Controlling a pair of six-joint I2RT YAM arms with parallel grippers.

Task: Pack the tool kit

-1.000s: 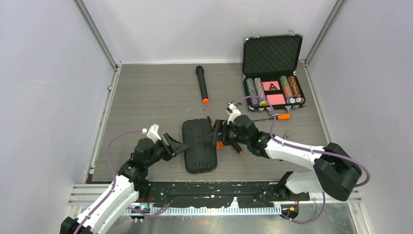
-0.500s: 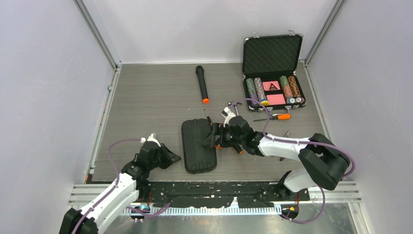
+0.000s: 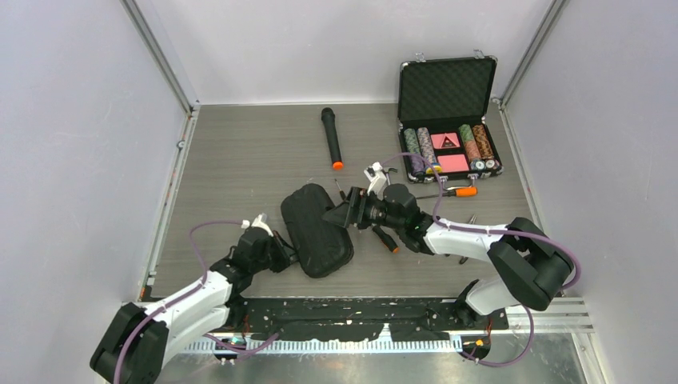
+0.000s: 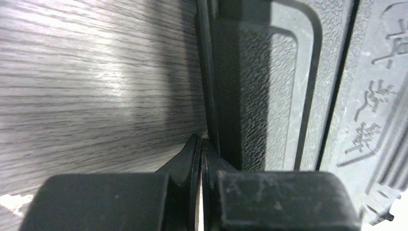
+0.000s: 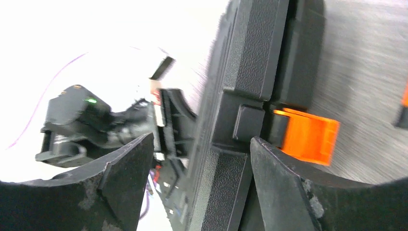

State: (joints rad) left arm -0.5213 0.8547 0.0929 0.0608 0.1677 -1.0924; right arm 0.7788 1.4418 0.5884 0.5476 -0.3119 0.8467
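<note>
The tool kit [image 3: 316, 230] is a closed black ribbed case lying tilted on the table, its far end turned left. My left gripper [image 3: 281, 256] is shut, with nothing between its fingers. Its tips [image 4: 201, 142] touch the case's near-left edge [image 4: 250, 96]. My right gripper [image 3: 340, 212] is at the case's right edge. In the right wrist view the right gripper [image 5: 202, 139] stands open astride that edge [image 5: 240, 120], beside the orange latch [image 5: 308, 134]. An orange-handled screwdriver [image 3: 452, 192] and an orange-black tool [image 3: 384, 238] lie loose to the right.
An open poker chip case [image 3: 448, 120] stands at the back right. A black microphone [image 3: 332, 138] with an orange end lies at the back middle. A small metal tool [image 3: 472, 220] lies near the right arm. Walls close in three sides of the table.
The tool kit has swung counterclockwise and slid left as the right gripper pushed in and narrowed. The left gripper has shut and dropped back to the case's near-left edge.
</note>
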